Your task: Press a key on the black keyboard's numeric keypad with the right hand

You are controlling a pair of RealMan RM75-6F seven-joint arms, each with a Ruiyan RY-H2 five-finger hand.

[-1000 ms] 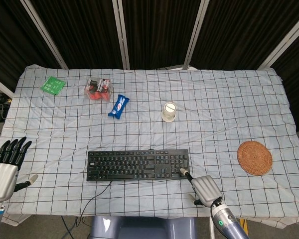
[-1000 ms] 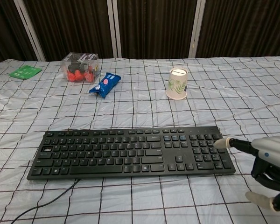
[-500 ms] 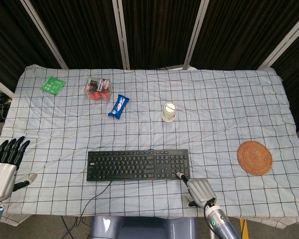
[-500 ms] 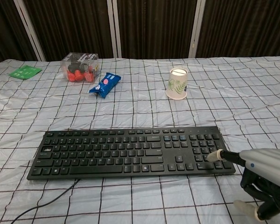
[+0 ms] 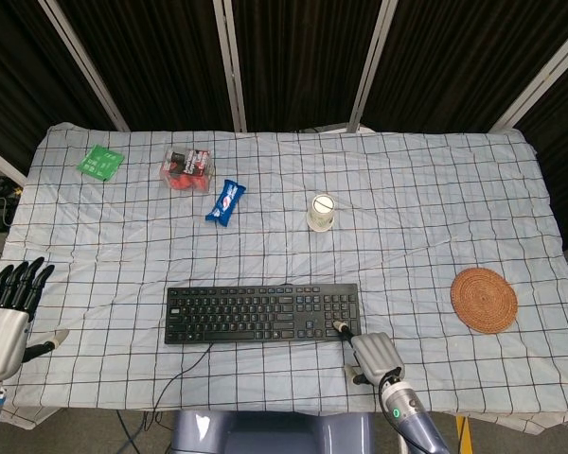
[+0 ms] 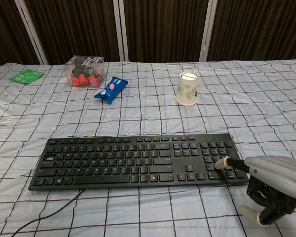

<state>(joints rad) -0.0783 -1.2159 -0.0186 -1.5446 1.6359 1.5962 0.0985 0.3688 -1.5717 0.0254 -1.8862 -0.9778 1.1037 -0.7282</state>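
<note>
The black keyboard [image 5: 262,314] [image 6: 138,160] lies flat near the table's front edge, with its numeric keypad [image 6: 218,159] at the right end. My right hand [image 5: 375,356] [image 6: 275,186] is at the keyboard's front right corner. One finger is stretched out and its tip [image 6: 221,163] touches a key in the keypad's lower rows. The other fingers are curled under the palm, holding nothing. My left hand [image 5: 6,315] hovers at the table's front left edge with its fingers spread and holds nothing.
A paper cup [image 5: 322,212] [image 6: 187,88] stands behind the keyboard. A blue snack packet [image 5: 225,201], a clear box of red items [image 5: 186,169] and a green packet [image 5: 100,163] lie at the back left. A woven coaster [image 5: 484,300] sits at the right. The keyboard's cable [image 6: 44,216] trails off the front.
My right hand has slid left and toward me, and its stretched fingertip has moved from the keypad's right edge down onto a key. My left hand has barely moved.
</note>
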